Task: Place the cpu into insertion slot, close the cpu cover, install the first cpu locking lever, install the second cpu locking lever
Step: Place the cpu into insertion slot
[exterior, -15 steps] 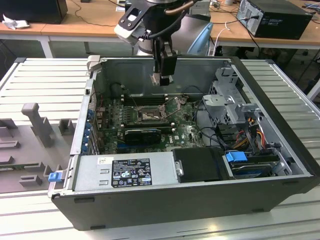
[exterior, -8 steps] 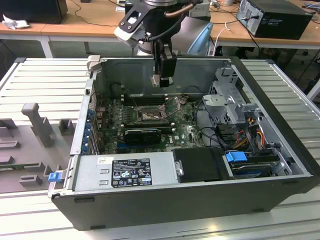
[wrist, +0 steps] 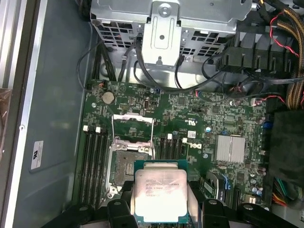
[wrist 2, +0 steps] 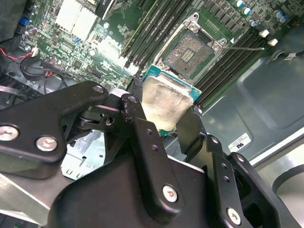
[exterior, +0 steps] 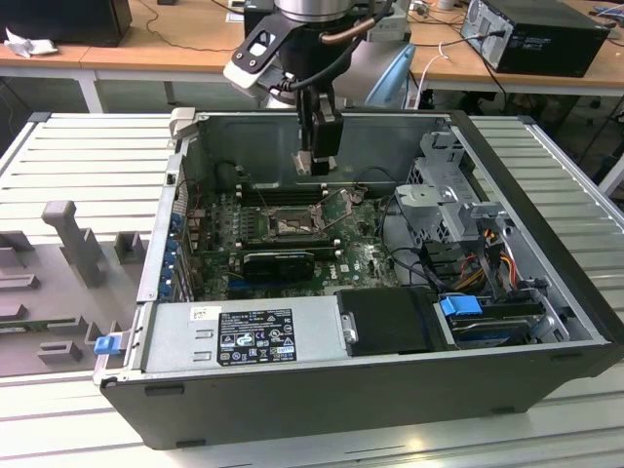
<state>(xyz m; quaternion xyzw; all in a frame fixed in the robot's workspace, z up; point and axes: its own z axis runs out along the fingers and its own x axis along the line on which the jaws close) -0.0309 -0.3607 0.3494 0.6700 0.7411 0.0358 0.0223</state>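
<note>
Gripper (wrist: 160, 211) has its black fingers clamped on opposite edges of the cpu (wrist: 160, 194), a flat square chip with a dull silver face and a green rim, held above the board just beside the insertion slot (wrist: 129, 167). The slot's dark pin field lies bare, and the cpu cover (wrist: 132, 118), a thin metal frame, is swung open off it. Green motherboard (wrist: 199, 109) sits in a grey steel case (exterior: 390, 390).
</note>
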